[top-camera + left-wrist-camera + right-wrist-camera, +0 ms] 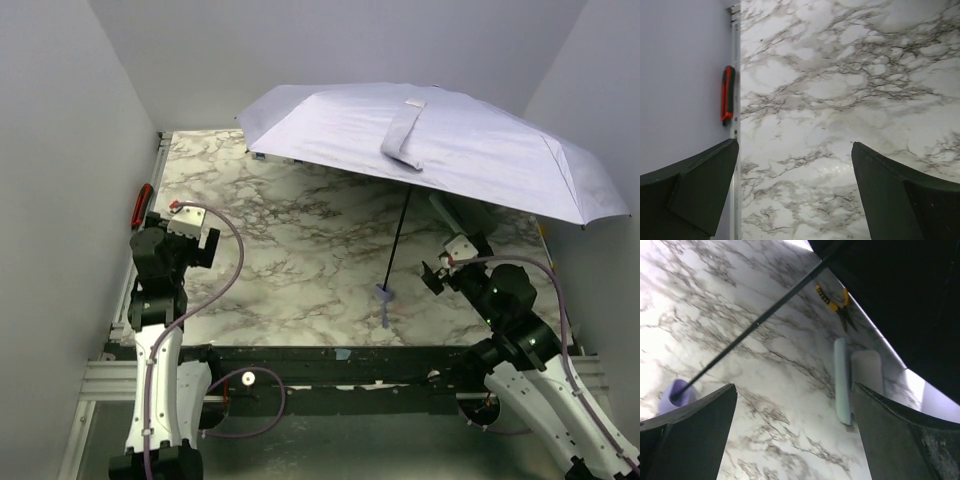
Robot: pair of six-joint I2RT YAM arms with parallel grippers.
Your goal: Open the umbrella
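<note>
Left jaws and right jaws gape wide, empty; right ones near the handle point(385, 294) of the open umbrella point(490, 155).

I can read no text, number or brand on anything here. The only possible label is a small white patch point(415, 103) on the fabric strap point(403, 135) of the pale lavender folding umbrella point(490, 150). It is too small to tell if something is written on it.
</note>
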